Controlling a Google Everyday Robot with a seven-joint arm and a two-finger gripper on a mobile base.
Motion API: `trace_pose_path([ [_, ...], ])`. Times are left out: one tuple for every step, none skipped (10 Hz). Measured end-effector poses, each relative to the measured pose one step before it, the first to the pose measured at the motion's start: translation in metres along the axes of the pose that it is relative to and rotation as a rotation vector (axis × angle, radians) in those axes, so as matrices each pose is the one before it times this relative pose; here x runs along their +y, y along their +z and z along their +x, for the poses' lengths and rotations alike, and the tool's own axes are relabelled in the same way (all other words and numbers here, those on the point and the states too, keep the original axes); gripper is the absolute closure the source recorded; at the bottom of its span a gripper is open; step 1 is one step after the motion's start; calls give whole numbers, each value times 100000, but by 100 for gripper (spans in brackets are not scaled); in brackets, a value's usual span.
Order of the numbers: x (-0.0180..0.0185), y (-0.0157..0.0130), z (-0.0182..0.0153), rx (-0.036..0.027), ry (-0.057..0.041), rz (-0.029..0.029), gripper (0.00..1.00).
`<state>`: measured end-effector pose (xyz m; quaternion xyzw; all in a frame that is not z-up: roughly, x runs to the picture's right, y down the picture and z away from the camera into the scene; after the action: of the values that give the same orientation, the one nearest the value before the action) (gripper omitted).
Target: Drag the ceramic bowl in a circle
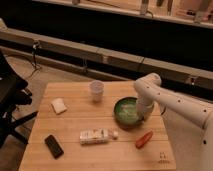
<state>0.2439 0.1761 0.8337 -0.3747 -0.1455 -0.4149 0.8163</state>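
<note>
The green ceramic bowl (126, 111) sits on the wooden table (75, 125), right of centre, with a pale glossy inside. My gripper (142, 116) reaches down from the white arm at the bowl's right rim and seems to touch it. The small white cup (96, 90) stands upright to the bowl's upper left.
A white bottle (95, 135) lies on its side at the front centre. An orange-red carrot-like object (144, 139) lies just below the bowl. A black phone (53, 146) is at the front left, a pale sponge (59, 105) at the left. A dark chair (10, 100) stands left of the table.
</note>
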Motion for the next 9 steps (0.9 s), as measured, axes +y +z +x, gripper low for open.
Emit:
trace_pose_path([
  [148,-61,529,431,73,40,99],
  [-590,-92,91,-1,-344,196,99],
  [-844,-124,-231,38,-434,132,99],
  [-1242,-230,-301,176,-684,399,99],
  [-809,-146,-31,54,-472,376,99],
  [-208,-86,69,164,-118,105,99],
  [28,49,-87,-104,-522,186,99],
  [59,-63,124,296,-647,352,99],
  [-35,-93,106,374,-754,190,99],
])
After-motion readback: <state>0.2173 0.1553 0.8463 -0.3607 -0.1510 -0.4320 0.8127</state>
